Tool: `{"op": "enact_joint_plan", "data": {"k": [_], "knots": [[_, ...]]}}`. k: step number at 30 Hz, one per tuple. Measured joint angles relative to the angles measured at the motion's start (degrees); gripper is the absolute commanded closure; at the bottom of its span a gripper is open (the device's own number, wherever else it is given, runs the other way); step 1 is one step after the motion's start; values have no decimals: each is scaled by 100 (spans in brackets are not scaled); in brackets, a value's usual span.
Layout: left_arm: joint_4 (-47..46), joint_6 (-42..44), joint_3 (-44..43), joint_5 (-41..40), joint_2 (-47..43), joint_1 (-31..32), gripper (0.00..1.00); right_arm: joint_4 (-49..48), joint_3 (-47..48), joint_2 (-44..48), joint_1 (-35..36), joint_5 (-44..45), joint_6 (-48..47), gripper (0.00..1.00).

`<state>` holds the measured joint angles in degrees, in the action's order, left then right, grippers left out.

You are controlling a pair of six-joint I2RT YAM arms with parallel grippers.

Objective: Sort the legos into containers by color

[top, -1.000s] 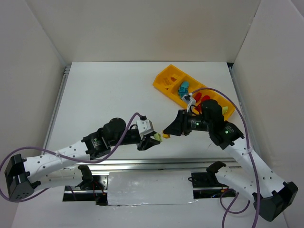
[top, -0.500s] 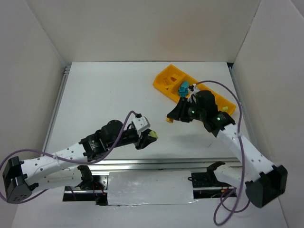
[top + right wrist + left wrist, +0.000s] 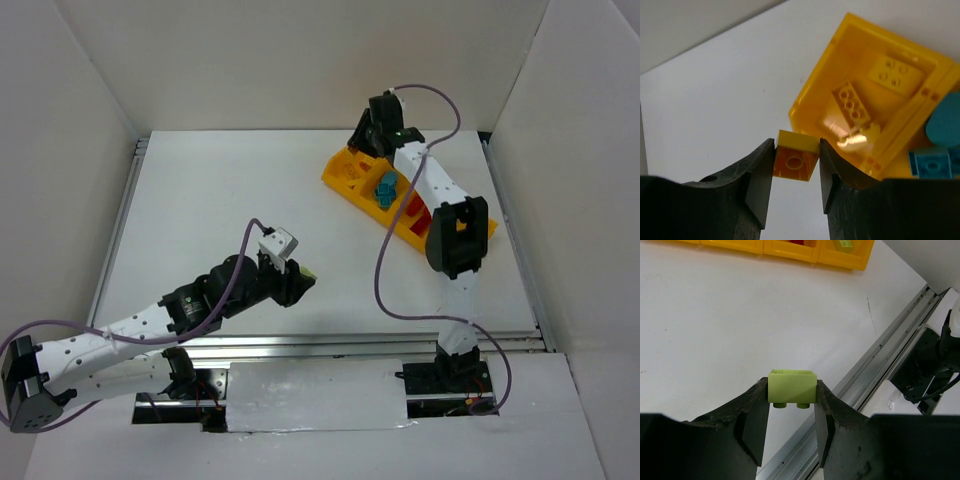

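Swung across from mid-table, the right end effector [image 3: 796, 149] now hangs over the tray's [image 3: 335, 178] yellow-holding end compartment [image 3: 818, 65], clamped on a yellow lego [image 3: 796, 162] seemingly ready to drop, while the left end effector [image 3: 791, 407] pinches a green lego [image 3: 792, 386] above the table [image 3: 715, 330].

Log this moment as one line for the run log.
left gripper: shut on pale green brick, over table | right gripper: shut on yellow brick, over end compartment of tray

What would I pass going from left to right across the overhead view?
Left gripper holding a pale green brick → right gripper holding a yellow brick → teal bricks → red bricks.
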<state>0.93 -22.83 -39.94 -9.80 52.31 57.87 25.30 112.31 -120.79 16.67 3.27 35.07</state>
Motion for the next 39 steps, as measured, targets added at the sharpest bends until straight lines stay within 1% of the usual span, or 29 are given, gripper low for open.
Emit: {"op": "enact_joint_plan", "data": {"k": [1,3,4,6,8,9,10,16,18,20,22,25,27,29,31,33,34,39], "knots": [[0,-13,0,0,-11,0,100,101,417,-302,-26,48,-20,87],[20,-33,0,4,-13,0,100,256,1099,-859,-81,85,-37,73],[59,-37,0,4,-15,0,100,321,1252,-1014,-109,90,-44,62],[129,-68,0,4,-35,0,100,398,1309,-1163,-140,85,-52,47],[192,-118,0,4,-74,-2,100,522,1309,-1202,-170,59,-66,16],[214,-131,0,2,-96,-2,100,560,1309,-1202,-181,50,-83,5],[227,-136,0,2,-114,-2,100,568,1316,-1202,-190,35,-125,0],[249,-136,-20,7,28,-2,100,614,1314,-1021,-192,-2,-350,0],[243,-144,-63,2,212,-2,100,634,1172,-721,-195,2,-415,0],[175,-173,-85,0,404,-9,100,695,719,-85,-201,20,-476,0],[114,-223,-214,22,688,-66,100,678,-142,916,-208,90,-518,0],[-59,-315,-634,164,1388,-208,100,442,-2074,3161,-214,267,-411,0],[-271,-337,-984,352,1934,-315,100,313,-3436,4946,-229,387,-234,0],[-439,-398,-1410,605,2518,-415,100,238,-4400,6465,-247,564,-4,0],[-570,-435,-2044,890,3198,-474,100,297,-5073,7820,-262,723,225,0],[-723,-448,-2778,1193,3967,-481,100,356,-5451,8688,-264,802,437,0],[-789,-448,-3136,1351,4323,-470,100,442,-5565,8946,-269,809,529,0],[-844,-409,-5379,2092,6345,-385,100,1106,-5786,9514,-269,723,881,0]]}}
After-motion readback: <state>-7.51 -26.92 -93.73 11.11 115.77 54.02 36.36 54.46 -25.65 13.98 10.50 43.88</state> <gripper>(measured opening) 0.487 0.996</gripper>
